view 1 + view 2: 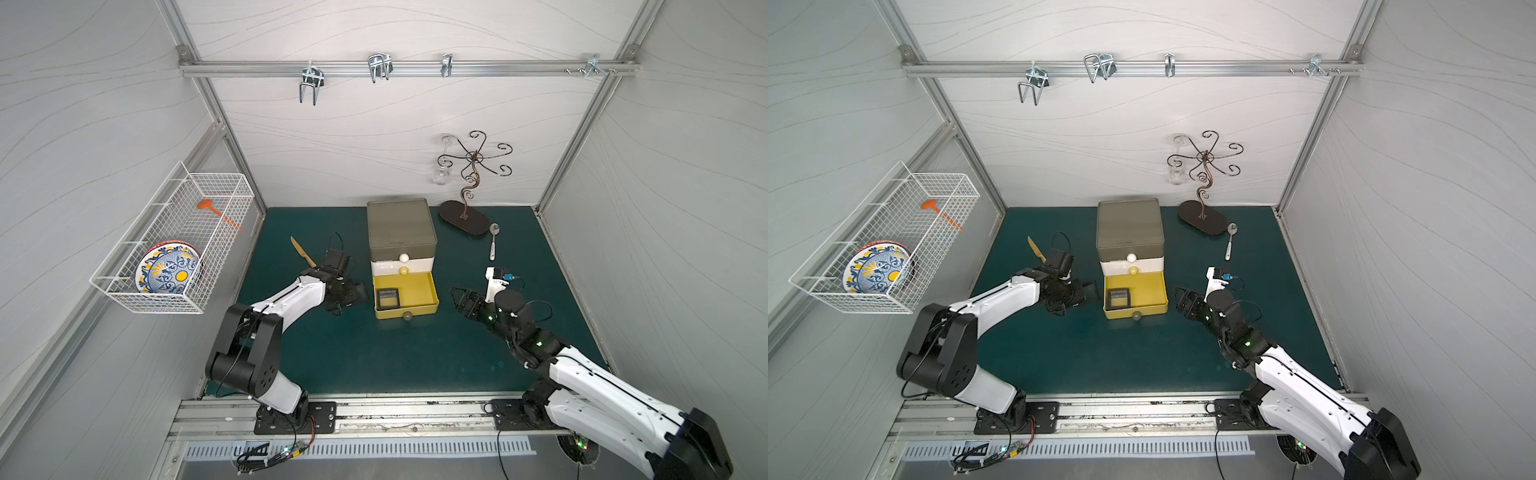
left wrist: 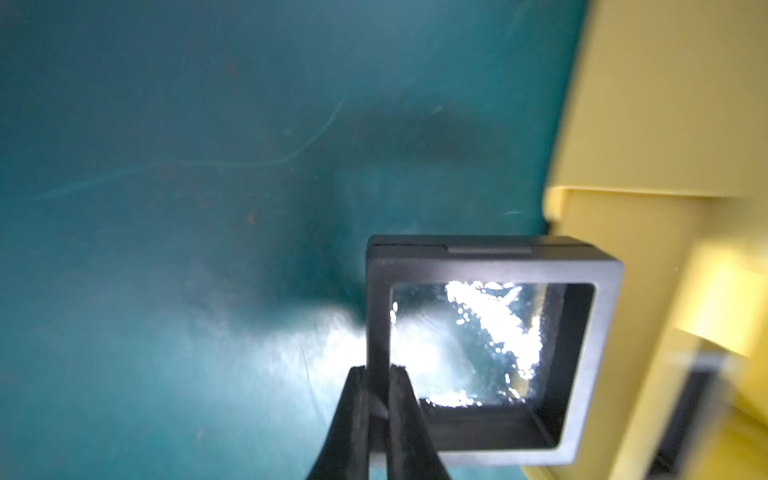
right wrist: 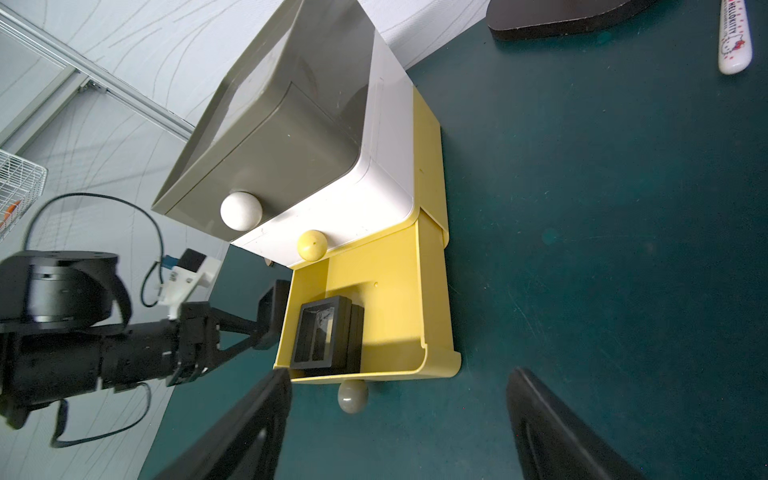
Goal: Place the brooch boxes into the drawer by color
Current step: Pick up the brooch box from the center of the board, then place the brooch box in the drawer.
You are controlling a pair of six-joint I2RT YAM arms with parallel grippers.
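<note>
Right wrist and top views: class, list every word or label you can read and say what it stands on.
"HELLOKITTY": red capitals on the white spoon handle.
Smaller print beside it on that handle: too small to read.
Faint mark on the drawer, on its olive-grey top: too blurred to read.

White-black arms [image 1: 291, 297] (looped black cables [image 3: 157, 232])

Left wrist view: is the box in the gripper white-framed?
No, the left gripper is shut on one edge of a black-framed brooch box with a clear window.
</note>
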